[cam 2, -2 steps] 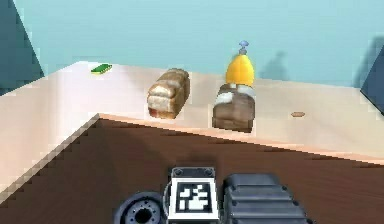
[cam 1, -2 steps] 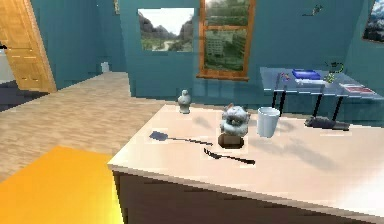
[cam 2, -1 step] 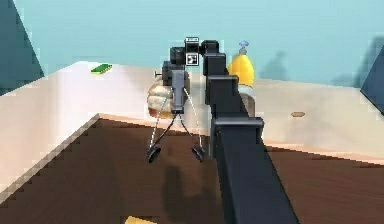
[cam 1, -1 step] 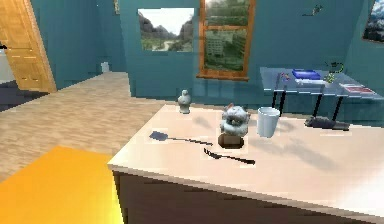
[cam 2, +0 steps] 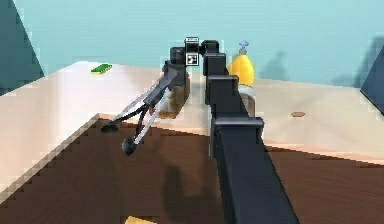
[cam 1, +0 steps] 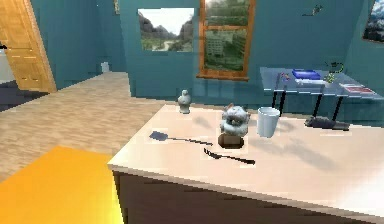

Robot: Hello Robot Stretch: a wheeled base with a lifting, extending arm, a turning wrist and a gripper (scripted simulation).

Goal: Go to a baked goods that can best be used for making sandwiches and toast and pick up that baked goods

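On the pale countertop (cam 1: 300,170) a small dark brown lump (cam 1: 231,141) lies right in front of a grey-and-white animal-like figure (cam 1: 234,119); its shape is too small to tell. In the arm side view the dark arm (cam 2: 235,140) rises from the bottom edge to two white marker squares (cam 2: 190,54). Left of them the gripper (cam 2: 120,135) slants down over the edge of a pale counter (cam 2: 60,100). It holds nothing, with only countertop and dark counter front behind its fingers (cam 2: 140,105).
A pale blue cup (cam 1: 268,122), a shaker (cam 1: 184,99), a spatula (cam 1: 160,136) and a dark utensil (cam 1: 228,156) share the countertop. A glass table (cam 1: 300,80) stands behind and an orange door (cam 1: 28,45) at left. A yellow bottle (cam 2: 243,68) and a green item (cam 2: 100,69) sit on the side counter.
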